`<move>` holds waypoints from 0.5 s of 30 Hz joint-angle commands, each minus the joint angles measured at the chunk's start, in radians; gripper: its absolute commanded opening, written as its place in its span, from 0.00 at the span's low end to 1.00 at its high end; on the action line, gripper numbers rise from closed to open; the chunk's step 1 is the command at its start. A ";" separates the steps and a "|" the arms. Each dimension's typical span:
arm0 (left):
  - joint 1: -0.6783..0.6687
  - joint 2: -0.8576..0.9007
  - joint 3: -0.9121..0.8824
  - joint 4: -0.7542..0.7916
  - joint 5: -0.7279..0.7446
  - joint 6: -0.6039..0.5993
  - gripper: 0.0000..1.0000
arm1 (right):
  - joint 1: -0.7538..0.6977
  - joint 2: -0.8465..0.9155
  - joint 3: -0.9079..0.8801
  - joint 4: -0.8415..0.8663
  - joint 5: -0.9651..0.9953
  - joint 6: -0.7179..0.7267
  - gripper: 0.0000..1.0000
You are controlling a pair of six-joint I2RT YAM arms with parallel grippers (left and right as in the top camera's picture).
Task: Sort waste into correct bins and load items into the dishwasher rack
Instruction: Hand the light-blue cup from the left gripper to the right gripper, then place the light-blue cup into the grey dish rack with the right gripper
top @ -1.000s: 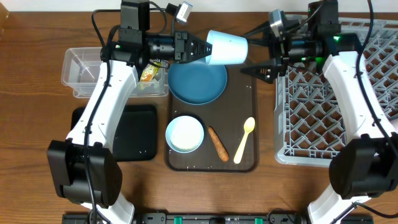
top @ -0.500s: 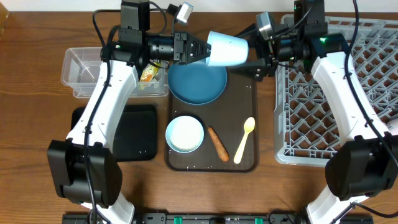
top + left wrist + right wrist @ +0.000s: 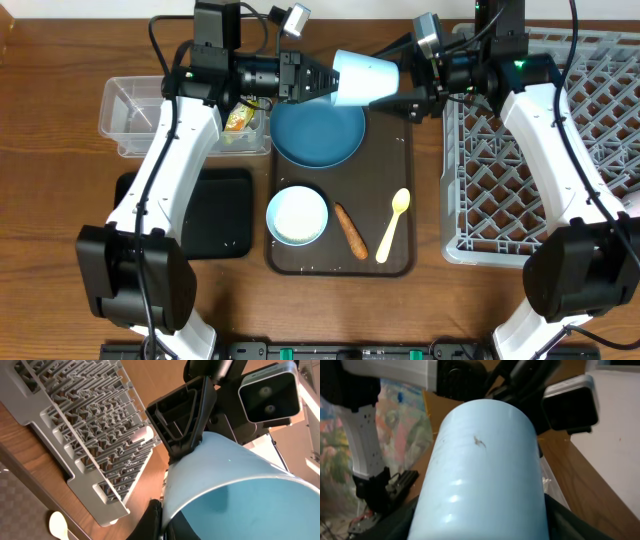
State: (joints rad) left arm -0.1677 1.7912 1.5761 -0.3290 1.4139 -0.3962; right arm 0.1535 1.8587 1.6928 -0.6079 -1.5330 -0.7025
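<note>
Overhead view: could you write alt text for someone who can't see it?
Two robot arms meet near a brown tray: the left gripper holds a light-blue cup sideways by its rim, and the right gripper straddles its base. A grey rack stands alongside.

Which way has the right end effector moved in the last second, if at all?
Yes. The right end effector went left, away from the dishwasher rack, up to the light-blue cup.
</note>
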 commanded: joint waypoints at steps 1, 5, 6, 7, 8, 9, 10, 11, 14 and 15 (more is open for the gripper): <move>-0.002 0.005 -0.003 0.006 0.018 -0.006 0.06 | 0.011 0.010 -0.002 -0.001 -0.026 0.010 0.60; -0.002 0.005 -0.003 0.005 0.018 -0.006 0.06 | 0.011 0.010 -0.002 -0.001 -0.026 0.010 0.55; -0.002 0.005 -0.003 0.005 0.016 -0.006 0.07 | 0.011 0.010 -0.002 -0.001 -0.025 0.010 0.54; -0.002 0.005 -0.003 0.005 0.013 -0.006 0.10 | 0.011 0.010 -0.002 -0.002 -0.019 0.014 0.53; -0.002 0.005 -0.003 0.005 0.005 -0.005 0.17 | 0.011 0.010 -0.002 -0.001 -0.009 0.031 0.53; -0.002 0.005 -0.003 0.003 -0.013 -0.005 0.27 | 0.011 0.010 -0.002 -0.002 0.010 0.057 0.53; -0.002 0.005 -0.003 -0.005 -0.037 -0.004 0.36 | 0.011 0.010 -0.002 -0.002 0.039 0.094 0.53; -0.002 0.005 -0.003 -0.014 -0.062 0.002 0.41 | 0.011 0.010 -0.002 -0.002 0.075 0.131 0.54; -0.001 0.005 -0.003 -0.089 -0.193 0.037 0.49 | 0.010 0.010 -0.002 -0.026 0.288 0.290 0.51; -0.001 0.005 -0.003 -0.133 -0.265 0.054 0.49 | 0.010 0.010 -0.002 -0.038 0.365 0.332 0.49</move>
State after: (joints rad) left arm -0.1692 1.7912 1.5761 -0.4152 1.3136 -0.3851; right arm 0.1543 1.8587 1.6928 -0.6300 -1.3853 -0.5465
